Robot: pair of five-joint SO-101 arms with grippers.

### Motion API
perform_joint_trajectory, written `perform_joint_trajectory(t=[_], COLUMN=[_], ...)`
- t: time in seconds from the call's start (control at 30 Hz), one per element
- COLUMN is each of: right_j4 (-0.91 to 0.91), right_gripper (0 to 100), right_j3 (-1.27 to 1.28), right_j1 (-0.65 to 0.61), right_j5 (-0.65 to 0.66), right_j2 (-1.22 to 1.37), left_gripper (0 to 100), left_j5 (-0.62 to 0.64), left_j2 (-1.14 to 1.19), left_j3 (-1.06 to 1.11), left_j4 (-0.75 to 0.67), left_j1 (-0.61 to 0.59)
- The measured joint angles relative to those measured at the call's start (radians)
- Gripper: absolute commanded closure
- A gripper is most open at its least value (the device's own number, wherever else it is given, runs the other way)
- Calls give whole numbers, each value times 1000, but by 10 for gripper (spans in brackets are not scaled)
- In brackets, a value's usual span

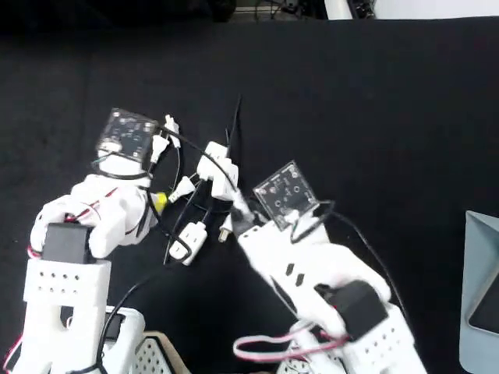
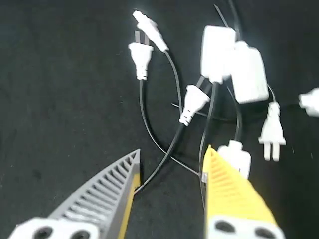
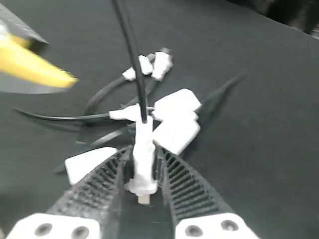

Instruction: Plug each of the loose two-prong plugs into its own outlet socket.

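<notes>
My right claw (image 3: 143, 152) was squeezed shut on a white plug (image 3: 144, 132). The plug stood between the claw's two fingers, and its black cord (image 3: 130, 55) ran away from it. Just past that claw, two white sockets (image 3: 177, 105) lay side by side on the black desk (image 3: 259, 99). My left claw (image 2: 172, 150) was half open and held nothing. A loose plug (image 2: 193, 102) lay on the desk a little past its tips. A small white block (image 2: 238, 155) sat just beside its yellow finger (image 2: 224, 184).
</notes>
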Motion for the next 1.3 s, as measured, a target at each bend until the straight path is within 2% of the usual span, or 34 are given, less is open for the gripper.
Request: perform_joint_trajectory(t=[0.23,0.4,0.57,0.83,1.3], right_j4=[38,20,-40,-103,-117], right_gripper=[986,986,986,986,986], right_j3=[-41,-51,-23,54,72], right_j1=[-167,-272,-282,-282,-282], right_j5=[-71,-103,-109,-109,-109], right_j2=[0,0,-2,-9,-12], left_gripper=[796,795,722,723,723], left_j5=[129,181,184,183,110], left_j2=[-87,-166,-247,-361,-394], left_j3=[12,12,12,12,12], left_j4=[-28,-28,-5,75,77], left_j1=[-8,84,172,236,261])
